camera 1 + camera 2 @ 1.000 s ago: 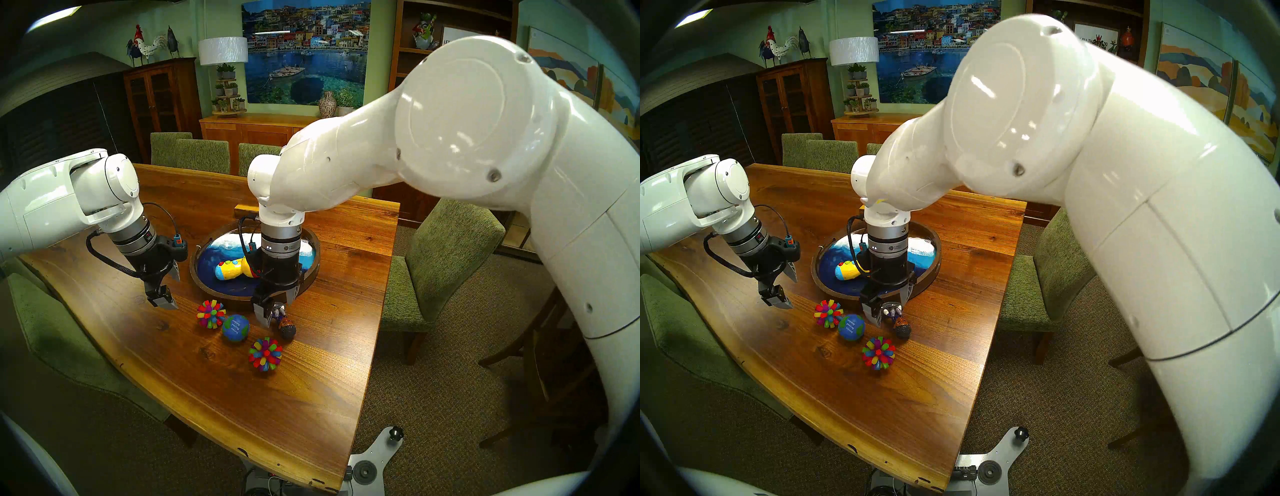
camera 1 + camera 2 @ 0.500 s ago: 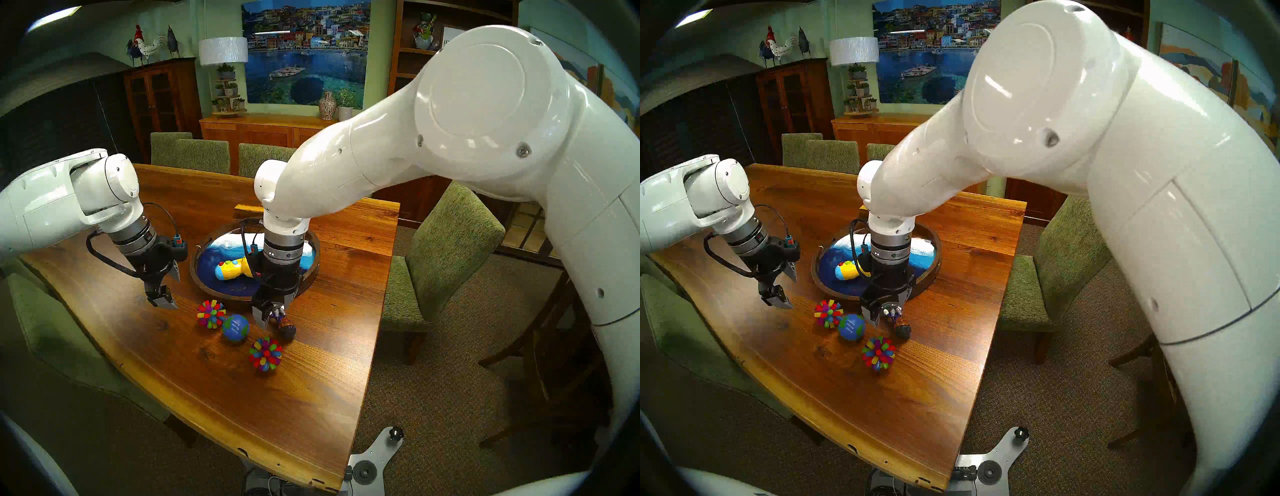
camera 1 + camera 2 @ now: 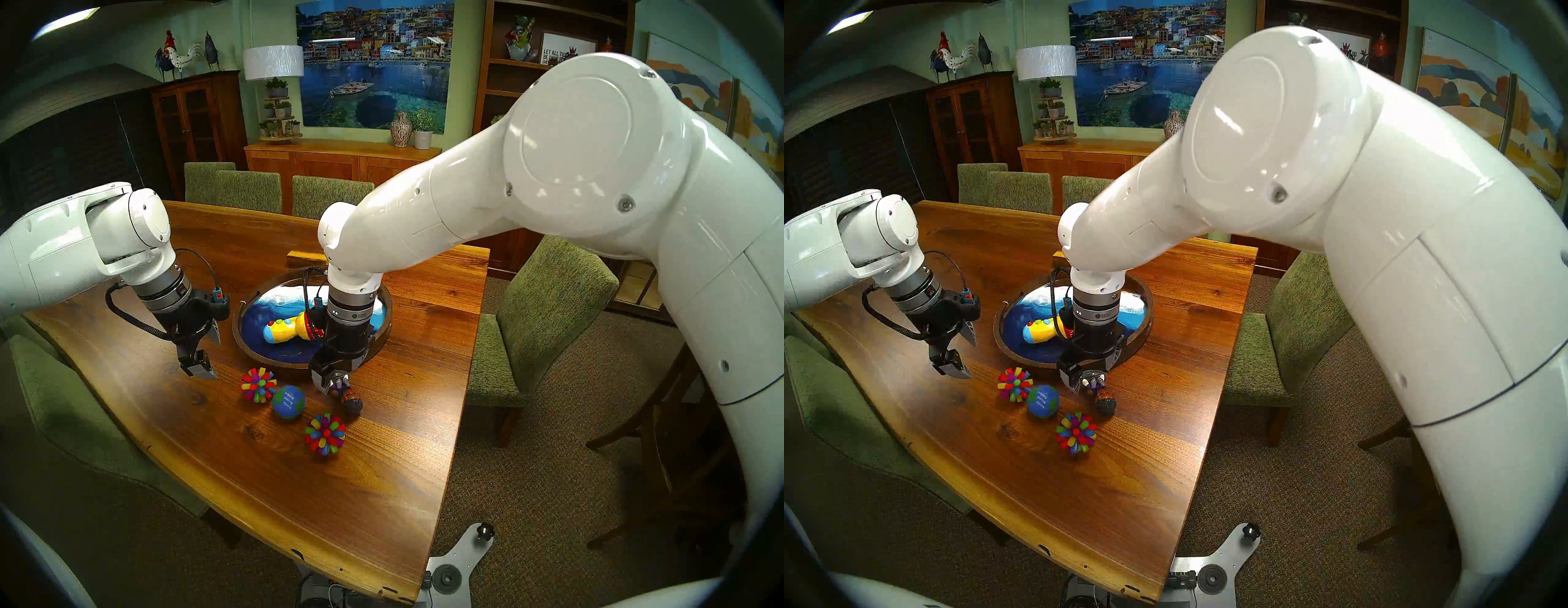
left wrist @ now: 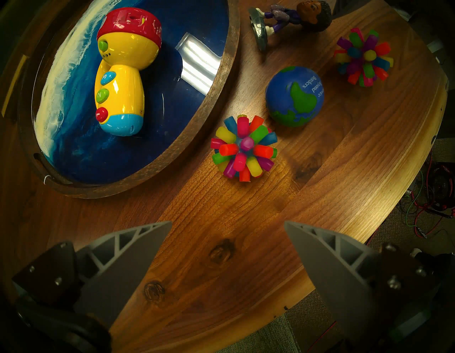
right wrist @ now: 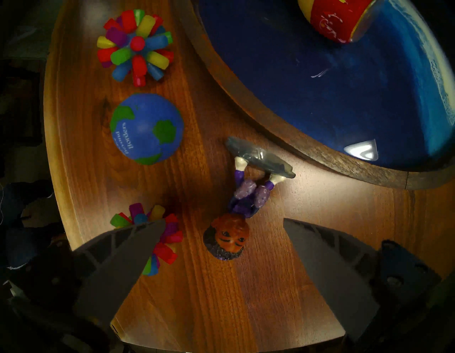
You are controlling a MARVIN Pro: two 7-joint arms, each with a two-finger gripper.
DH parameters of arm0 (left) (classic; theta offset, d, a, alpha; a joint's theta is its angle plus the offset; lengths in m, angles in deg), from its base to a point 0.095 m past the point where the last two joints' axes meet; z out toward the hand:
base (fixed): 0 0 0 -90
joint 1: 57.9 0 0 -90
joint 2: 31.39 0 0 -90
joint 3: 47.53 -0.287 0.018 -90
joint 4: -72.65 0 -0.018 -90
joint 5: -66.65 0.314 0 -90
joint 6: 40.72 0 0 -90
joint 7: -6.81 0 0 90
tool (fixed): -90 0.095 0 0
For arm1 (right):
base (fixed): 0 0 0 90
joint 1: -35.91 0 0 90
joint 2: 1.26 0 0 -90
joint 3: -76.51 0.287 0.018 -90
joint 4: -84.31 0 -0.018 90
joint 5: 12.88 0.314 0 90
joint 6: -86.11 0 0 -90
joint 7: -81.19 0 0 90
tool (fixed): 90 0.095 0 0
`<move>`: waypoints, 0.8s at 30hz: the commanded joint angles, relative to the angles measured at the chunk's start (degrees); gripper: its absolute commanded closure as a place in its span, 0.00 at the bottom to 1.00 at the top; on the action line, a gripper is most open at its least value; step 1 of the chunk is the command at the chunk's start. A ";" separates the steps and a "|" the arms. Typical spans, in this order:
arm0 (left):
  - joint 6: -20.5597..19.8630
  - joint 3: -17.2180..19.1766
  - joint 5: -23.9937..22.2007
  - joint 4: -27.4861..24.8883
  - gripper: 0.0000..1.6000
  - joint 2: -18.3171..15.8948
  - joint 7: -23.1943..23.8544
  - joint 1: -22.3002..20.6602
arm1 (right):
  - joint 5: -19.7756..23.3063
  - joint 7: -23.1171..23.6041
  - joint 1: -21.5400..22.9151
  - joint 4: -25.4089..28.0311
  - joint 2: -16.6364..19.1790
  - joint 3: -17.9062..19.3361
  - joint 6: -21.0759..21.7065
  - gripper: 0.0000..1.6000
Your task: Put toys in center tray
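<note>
Right gripper (image 5: pixel 224 251) jaws wide, empty, over my doll (image 5: pixel 236 217) lying beside tray (image 5: pixel 320 157); left gripper (image 4: pixel 227 251) spread, empty; flashlight (image 4: pixel 120 81) in tray

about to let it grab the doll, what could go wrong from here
The doll lies on its side with a flat base at its feet, so the open right hand may pinch only the head and let it swing or slip.

A spiky ball sits right beside one finger and could get nudged and roll.

The tray rim is close; a low carry might clip it.
</note>
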 commanded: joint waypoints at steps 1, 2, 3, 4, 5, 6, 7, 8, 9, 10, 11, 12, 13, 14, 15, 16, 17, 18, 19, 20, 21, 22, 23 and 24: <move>0.00 1.29 0.10 -0.08 0.00 -0.08 0.00 -1.72 | 0.43 -1.06 -1.46 -4.65 -1.68 -0.76 2.14 0.00; 0.00 1.29 0.10 -0.08 0.00 -0.08 0.00 -1.72 | 0.44 -0.96 -1.94 -5.39 -1.94 -0.97 2.56 0.00; 0.00 1.29 0.10 -0.08 0.00 -0.08 0.00 -1.72 | 0.40 -0.80 -2.39 -6.01 -2.11 -1.11 2.77 0.00; 0.00 1.29 0.10 -0.08 0.00 -0.08 0.00 -1.72 | 0.26 -0.46 -3.08 -6.90 -2.35 -1.32 3.14 0.00; 0.00 1.29 0.10 -0.08 0.00 -0.08 0.00 -1.72 | 0.19 -0.38 -3.56 -7.49 -2.52 -1.46 3.23 0.00; 0.00 1.29 0.10 -0.08 0.00 -0.08 0.00 -1.72 | 0.08 -0.11 -4.28 -8.39 -2.78 -1.69 3.57 0.00; 0.00 1.29 0.10 -0.08 0.00 -0.08 0.00 -1.72 | -0.02 -0.01 -4.86 -9.09 -2.97 -1.89 3.69 0.00; 0.00 1.29 0.10 -0.08 0.00 -0.08 0.00 -1.72 | -0.20 0.41 -5.54 -9.91 -3.11 -2.07 3.93 0.00; 0.00 1.29 0.10 -0.08 0.00 -0.08 0.00 -1.72 | -0.31 0.56 -6.06 -10.56 -3.27 -2.26 4.06 0.00; 0.00 1.29 0.10 -0.08 0.00 -0.08 0.00 -1.72 | -0.41 0.77 -6.67 -11.38 -3.51 -2.55 4.46 0.00; 0.00 1.29 0.10 -0.08 0.00 -0.08 0.00 -1.72 | -0.74 1.20 -7.74 -12.75 -3.89 -3.07 4.95 0.00; 0.00 1.29 0.10 -0.08 0.00 -0.08 0.00 -1.72 | -0.89 1.36 -8.17 -13.22 -3.97 -3.25 5.00 0.00; 0.00 1.29 0.11 -0.08 0.00 -0.08 0.00 -1.72 | -1.15 1.73 -8.71 -13.83 -4.04 -3.49 5.04 0.00; 0.00 1.29 0.11 -0.08 0.00 -0.08 0.00 -1.72 | -1.32 2.02 -9.14 -14.35 -4.12 -3.68 5.04 0.00; 0.00 1.29 0.11 -0.08 0.00 -0.08 0.00 -1.72 | -1.38 2.14 -9.65 -14.88 -4.25 -3.91 5.04 0.00; 0.00 1.29 0.11 -0.08 0.00 -0.08 0.00 -1.72 | -1.58 2.38 -10.12 -15.40 -4.36 -4.14 5.04 0.00; 0.00 1.29 0.11 -0.08 0.00 -0.08 0.00 -1.72 | -1.70 2.60 -10.73 -16.13 -4.56 -4.45 5.04 0.00; 0.00 1.29 0.11 -0.08 0.00 -0.08 0.00 -1.72 | -1.83 2.74 -11.15 -16.58 -4.68 -4.65 5.04 0.00; 0.00 1.29 0.11 -0.08 0.00 -0.08 0.00 -1.72 | -1.91 2.88 -11.69 -17.26 -4.87 -4.93 5.04 0.00; 0.00 1.29 0.11 -0.08 0.00 -0.08 0.00 -1.72 | -2.03 3.01 -12.07 -17.68 -4.98 -5.09 5.04 0.00; 0.00 1.29 0.11 -0.08 0.00 -0.08 0.00 -1.72 | -2.17 3.20 -12.61 -18.33 -5.15 -5.34 5.04 0.00; 0.00 1.29 0.11 -0.08 0.00 -0.08 0.00 -1.72 | -2.27 3.36 -13.02 -18.80 -5.26 -5.51 5.04 0.00; 0.00 1.29 0.11 -0.08 0.00 -0.08 0.00 -1.72 | -2.39 3.61 -13.52 -19.42 -5.42 -5.75 5.04 0.00; -0.01 1.29 0.11 -0.08 0.00 -0.08 0.00 -1.73 | -2.51 3.85 -13.93 -19.93 -5.54 -5.96 5.04 0.13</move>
